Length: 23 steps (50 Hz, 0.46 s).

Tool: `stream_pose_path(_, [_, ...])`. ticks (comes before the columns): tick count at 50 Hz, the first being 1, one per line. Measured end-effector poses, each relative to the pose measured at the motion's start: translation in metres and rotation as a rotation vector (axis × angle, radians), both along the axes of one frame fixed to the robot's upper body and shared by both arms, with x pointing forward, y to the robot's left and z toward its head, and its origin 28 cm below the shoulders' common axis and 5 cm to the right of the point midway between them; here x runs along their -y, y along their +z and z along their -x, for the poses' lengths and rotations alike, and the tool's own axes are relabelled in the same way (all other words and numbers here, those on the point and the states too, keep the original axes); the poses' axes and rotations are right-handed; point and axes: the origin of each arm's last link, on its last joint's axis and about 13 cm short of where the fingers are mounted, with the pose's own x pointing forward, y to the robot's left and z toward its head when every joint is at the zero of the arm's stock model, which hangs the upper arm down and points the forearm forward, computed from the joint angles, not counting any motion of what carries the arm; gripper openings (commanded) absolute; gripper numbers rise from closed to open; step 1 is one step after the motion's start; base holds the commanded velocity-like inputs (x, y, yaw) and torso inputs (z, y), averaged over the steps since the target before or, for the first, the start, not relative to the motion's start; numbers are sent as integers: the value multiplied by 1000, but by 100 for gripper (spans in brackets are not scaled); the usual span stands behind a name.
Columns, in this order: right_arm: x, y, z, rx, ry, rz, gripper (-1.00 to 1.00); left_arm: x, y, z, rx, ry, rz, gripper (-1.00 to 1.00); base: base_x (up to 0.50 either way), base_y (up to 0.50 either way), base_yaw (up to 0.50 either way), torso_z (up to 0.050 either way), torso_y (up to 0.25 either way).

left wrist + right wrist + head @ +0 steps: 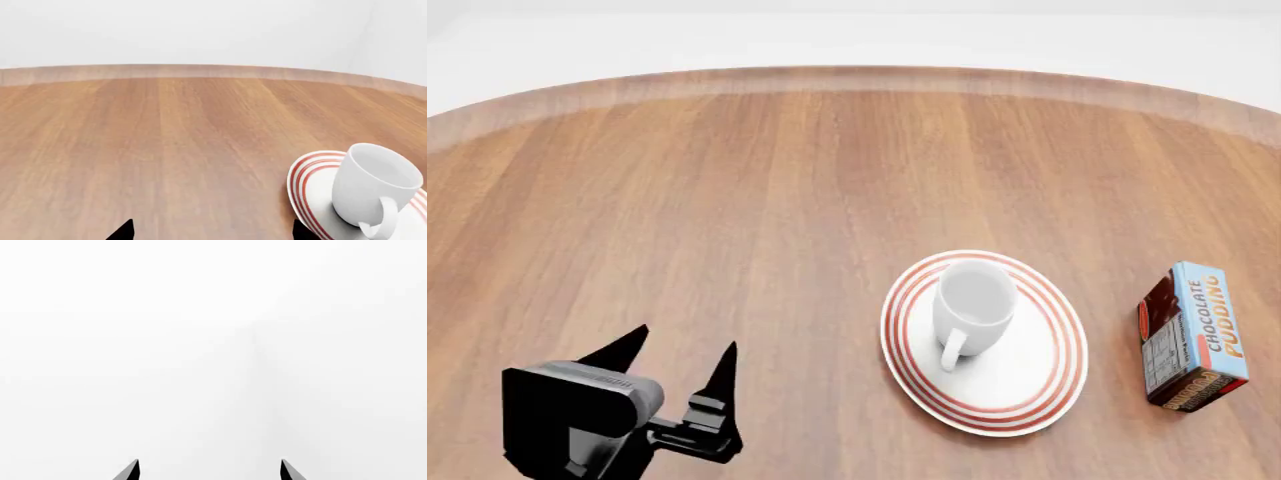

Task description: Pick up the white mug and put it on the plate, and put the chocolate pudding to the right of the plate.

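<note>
bench (761,200): wooden | plate (1034,385): on bench | left pincer (681,360): released, empty, well left of plate | chocolate pudding (1194,335): on bench, right of plate, apart | white mug (972,310): upright on plate | right pincer (209,470): released, facing blank white

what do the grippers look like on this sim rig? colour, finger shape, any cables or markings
The left gripper is flat matte black: a boxy body with faint pale lettering too small to read, and two tapered, pointed fingers. No cables visible. Of the right gripper only two dark pointed fingertips show.
</note>
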Motion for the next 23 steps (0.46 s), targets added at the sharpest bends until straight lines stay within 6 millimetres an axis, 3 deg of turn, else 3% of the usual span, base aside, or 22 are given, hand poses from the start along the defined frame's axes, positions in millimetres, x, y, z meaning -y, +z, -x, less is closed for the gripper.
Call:
stream_pose_path(8, [-16, -62, -28, 41, -47, -5, 100, 2, 4, 14, 44, -1, -14, 100, 0, 0, 0, 0, 0])
stream_pose_path(23, [-32, -133, -20, -5, 80, 66, 100, -9, 12, 53, 234, 215, -130, 100, 0, 0, 0, 0, 0])
